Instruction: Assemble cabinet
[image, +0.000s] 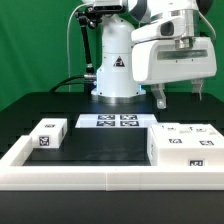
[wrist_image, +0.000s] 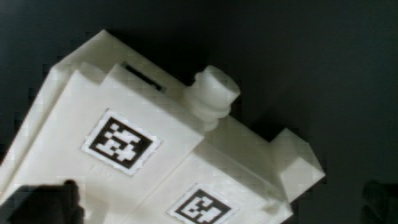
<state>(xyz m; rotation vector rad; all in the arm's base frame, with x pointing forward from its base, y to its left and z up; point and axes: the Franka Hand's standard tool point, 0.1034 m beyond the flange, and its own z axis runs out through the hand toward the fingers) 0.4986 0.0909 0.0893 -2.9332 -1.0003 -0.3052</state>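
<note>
A: Where was the cabinet body (image: 185, 143)?
B: You had the cabinet body at four o'clock in the exterior view, on the black table (image: 100, 147), with a smaller block (image: 48, 135) well apart at eight o'clock.
A: And the gripper (image: 180, 96)?
B: Your gripper hung above the body at two o'clock, fingers spread, pinching nothing.

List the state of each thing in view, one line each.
gripper: open, empty, hanging above the cabinet body.
cabinet body: lying on the table, ungripped.
small block: on the table, apart from the cabinet body, unattached.
marker board: flat on the table.
border frame: lying along the table's near edge.
</note>
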